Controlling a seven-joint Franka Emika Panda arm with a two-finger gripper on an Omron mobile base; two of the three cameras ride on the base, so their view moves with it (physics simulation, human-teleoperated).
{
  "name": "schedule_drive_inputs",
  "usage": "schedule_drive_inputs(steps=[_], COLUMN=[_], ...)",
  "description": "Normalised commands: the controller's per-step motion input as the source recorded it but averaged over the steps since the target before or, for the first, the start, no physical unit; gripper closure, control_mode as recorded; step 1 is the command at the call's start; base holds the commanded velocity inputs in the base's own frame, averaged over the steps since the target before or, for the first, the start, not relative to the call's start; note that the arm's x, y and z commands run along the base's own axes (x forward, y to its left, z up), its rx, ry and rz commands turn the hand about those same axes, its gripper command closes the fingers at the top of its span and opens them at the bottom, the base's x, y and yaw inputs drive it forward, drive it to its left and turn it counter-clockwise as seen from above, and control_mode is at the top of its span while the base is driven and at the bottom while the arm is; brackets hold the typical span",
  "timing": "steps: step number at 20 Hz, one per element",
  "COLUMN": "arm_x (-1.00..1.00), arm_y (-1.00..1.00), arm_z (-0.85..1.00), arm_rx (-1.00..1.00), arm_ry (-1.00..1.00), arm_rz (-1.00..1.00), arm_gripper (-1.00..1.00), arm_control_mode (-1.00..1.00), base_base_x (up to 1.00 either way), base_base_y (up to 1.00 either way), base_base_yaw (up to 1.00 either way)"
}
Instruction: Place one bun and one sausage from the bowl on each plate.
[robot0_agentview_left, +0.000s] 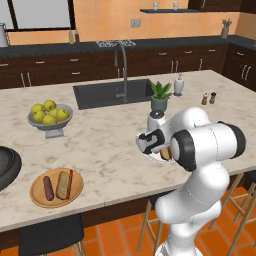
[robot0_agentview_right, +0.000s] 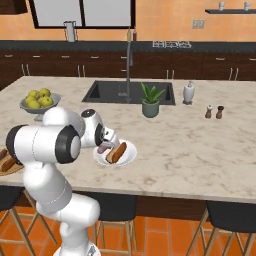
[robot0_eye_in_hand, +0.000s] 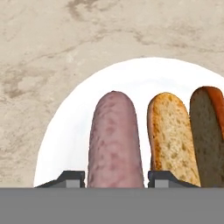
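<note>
Two items lie on the plain round white plate (robot0_eye_in_hand: 78, 127) near the front edge of the marbled bench (robot0_agentview_left: 110, 145): a pinkish mottled sausage (robot0_eye_in_hand: 114, 140) and a golden-brown split bun (robot0_eye_in_hand: 171, 135) just beside it, their long axes parallel. The hand (robot0_eye_in_hand: 115, 178) hangs low over the plate with its two dark fingertips (robot0_eye_in_hand: 70, 178) straddling the sausage's near end, which runs straight away from the hand; whether they press it or have let go, I cannot tell. Toward the bench's front left corner, a tan wooden plate (robot0_agentview_left: 39, 196) already carries a dark reddish sausage (robot0_agentview_left: 48, 187) and a second bun (robot0_agentview_left: 63, 184), so the job looks nearly done
</note>
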Motion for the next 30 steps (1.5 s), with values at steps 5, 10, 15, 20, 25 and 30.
schedule_drive_inputs(steps=[5,10,15,20,25,30], arm_x=[0.12,0.01,0.00,-0.13,-0.80,-0.86], arm_y=[-0.10,0.00,-0.06,0.00,0.16,0.08], arm_z=[-0.09,0.00,0.00,0.56,0.99,1.00], arm_rx=[0.00,0.00,0.00,0.00,-0.01,-0.01], arm_ry=[-0.06,-0.02,0.00,0.00,-0.18,-0.09], arm_rz=[0.00,0.00,0.00,0.00,0.04,0.13], arm_gripper=[-1.00,-1.00,-1.00,-1.00,-1.00,-1.00], arm_control_mode=[-1.00,-1.00,-1.00,-1.00,-1.00,-1.00], base_base_x=[0.00,0.00,0.00,0.00,0.00,0.00], base_base_y=[0.00,0.00,0.00,0.00,0.00,0.00], base_base_yaw=[0.00,0.00,0.00,0.00,0.00,0.00])
